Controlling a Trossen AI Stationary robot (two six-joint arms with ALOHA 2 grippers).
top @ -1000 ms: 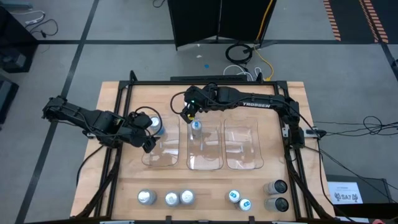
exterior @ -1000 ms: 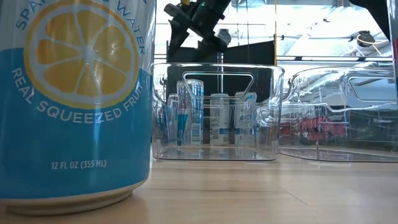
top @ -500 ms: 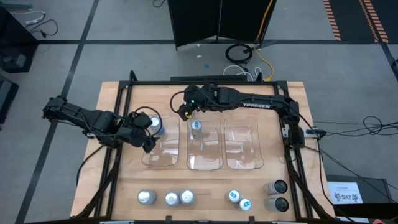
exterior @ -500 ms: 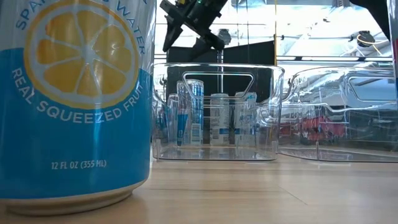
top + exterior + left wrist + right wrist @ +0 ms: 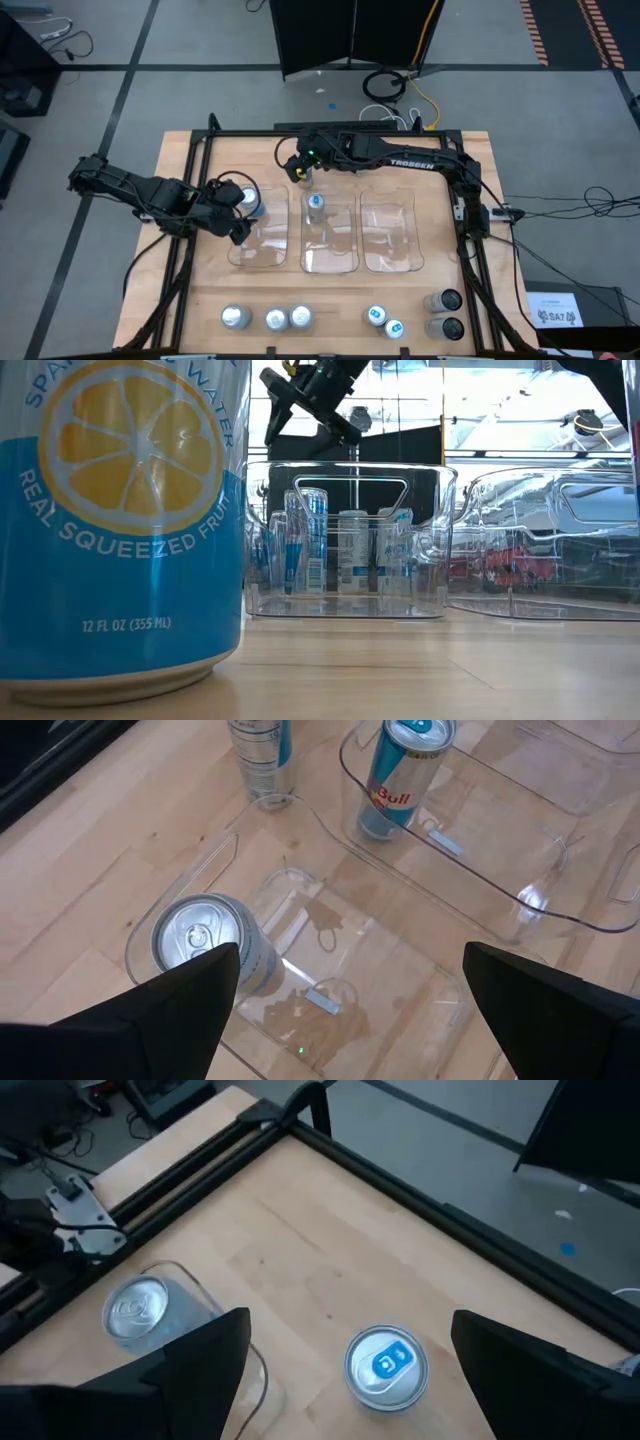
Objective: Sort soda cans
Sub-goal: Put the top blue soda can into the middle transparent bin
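Three clear bins stand side by side mid-table. A silver-topped can [image 5: 200, 935] stands in the left bin [image 5: 262, 252]. A blue-topped can [image 5: 405, 770] stands in the middle bin [image 5: 332, 258]. Another blue-topped can [image 5: 385, 1365] stands on the bare wood just beyond the bins' far ends. My right gripper [image 5: 298, 174] hangs open above and beside that can, touching nothing. My left gripper [image 5: 240, 213] hovers open over the left bin, above the silver can. More cans stand upright in a row along the near edge: silver-topped [image 5: 277, 319], blue-topped [image 5: 376, 316], dark [image 5: 449, 299].
The right bin [image 5: 388, 250] holds nothing. A black frame rail [image 5: 330, 131] runs along the table's far edge close behind my right gripper. In the low view a large blue lemon-print can [image 5: 120, 520] fills the left foreground. Bare wood lies between the bins and the near row.
My right gripper has swung from over the middle bin's far end a little toward the table's far-left corner. It has tipped up and rolled slightly, and it stays open. The cans have not moved.
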